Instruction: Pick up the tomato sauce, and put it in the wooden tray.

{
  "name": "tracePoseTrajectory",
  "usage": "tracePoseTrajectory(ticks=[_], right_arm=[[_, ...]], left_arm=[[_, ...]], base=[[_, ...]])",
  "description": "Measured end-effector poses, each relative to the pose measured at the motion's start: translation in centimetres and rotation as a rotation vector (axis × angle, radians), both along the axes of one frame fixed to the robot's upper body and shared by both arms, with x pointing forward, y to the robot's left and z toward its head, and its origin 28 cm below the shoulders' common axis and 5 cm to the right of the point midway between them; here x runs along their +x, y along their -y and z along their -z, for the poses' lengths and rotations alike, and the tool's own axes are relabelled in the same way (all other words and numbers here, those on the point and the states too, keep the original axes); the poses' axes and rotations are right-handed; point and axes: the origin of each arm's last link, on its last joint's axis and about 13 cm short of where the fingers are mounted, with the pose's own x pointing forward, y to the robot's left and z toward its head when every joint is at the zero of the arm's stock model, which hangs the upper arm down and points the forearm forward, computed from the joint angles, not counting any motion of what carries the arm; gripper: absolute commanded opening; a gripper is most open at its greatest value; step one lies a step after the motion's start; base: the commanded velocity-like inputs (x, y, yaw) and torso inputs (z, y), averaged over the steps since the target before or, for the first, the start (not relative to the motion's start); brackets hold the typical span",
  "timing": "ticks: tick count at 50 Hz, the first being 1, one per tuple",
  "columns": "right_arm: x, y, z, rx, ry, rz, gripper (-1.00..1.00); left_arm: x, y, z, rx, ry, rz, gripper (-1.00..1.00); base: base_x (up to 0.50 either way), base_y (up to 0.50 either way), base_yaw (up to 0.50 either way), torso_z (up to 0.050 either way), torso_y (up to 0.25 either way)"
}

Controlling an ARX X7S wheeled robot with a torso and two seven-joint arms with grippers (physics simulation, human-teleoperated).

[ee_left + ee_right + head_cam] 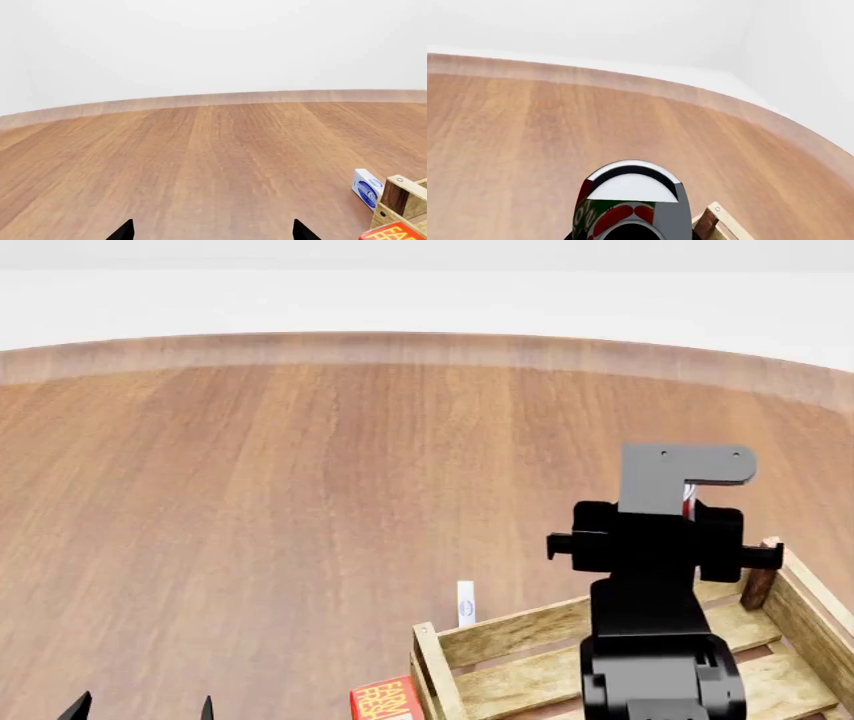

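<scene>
On my head camera the right arm (661,570) rises black over the wooden tray (514,635), which sits at about four o'clock in that view, its slats and darker corner posts showing around the arm. The arm hides its own claw there; only a sliver of red shows beside the grey bracket at the top.

The right wrist camera gives me the tomato sauce (630,207) close up: silver-white top and red-and-green label filling the near part of the picture, lifted clear of the wooden floor (527,150), with one tray corner post just beside it. The can appears gripped by the right claw, though I cannot see the fingers themselves or tell how wide they stand.

The left gripper (213,231) shows as two dark fingertips (123,231) set well apart, spread wide with nothing between them, above bare floor. In that same view a small blue-and-white box (366,187) stands just beside the tray's corner, and a red box (393,232) lies against the tray. On the head camera those two sit at about six o'clock.
</scene>
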Motion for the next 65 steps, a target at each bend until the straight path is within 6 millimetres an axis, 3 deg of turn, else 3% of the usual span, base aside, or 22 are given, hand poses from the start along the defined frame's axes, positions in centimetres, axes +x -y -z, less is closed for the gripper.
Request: tracePoseTrajectory(ticks=[65], right_arm=[[-1.7,0.3,1.9,0.159,-0.295,0.0,-1.0]], left_arm=[[0.0,0.0,0.0,0.001,0.002,-0.002,1.0]], base=[[0.0,0.0,0.0,0.0,0.0]])
